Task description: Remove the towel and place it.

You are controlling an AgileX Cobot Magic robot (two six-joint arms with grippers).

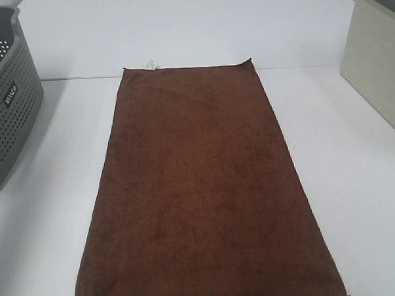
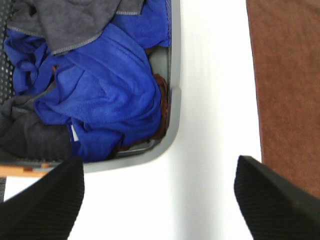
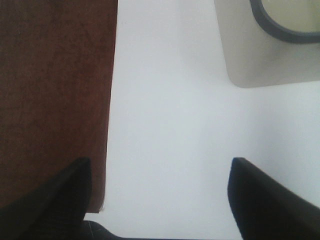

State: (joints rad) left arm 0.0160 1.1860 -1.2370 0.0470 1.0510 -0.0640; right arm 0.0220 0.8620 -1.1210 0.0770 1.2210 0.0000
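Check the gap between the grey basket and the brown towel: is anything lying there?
Nothing: only bare white table separates the basket from the towel. The exterior high view shows it, and the left wrist view agrees.

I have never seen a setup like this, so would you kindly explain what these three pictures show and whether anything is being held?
This is a two-armed robot at a white table. One picture comes from a camera mounted high above, and neither arm shows in it. The other two come from cameras on each arm's wrist, where the black shapes at the edge are the jaws.

A large dark brown rectangular terry towel lies flat on the table, its small white tag on the far short edge. To the left stands a grey perforated plastic basket, shown in the left wrist view to hold blue cloths and grey cloths. At the right is a beige box.

The left gripper and right gripper both stand open, holding nothing.
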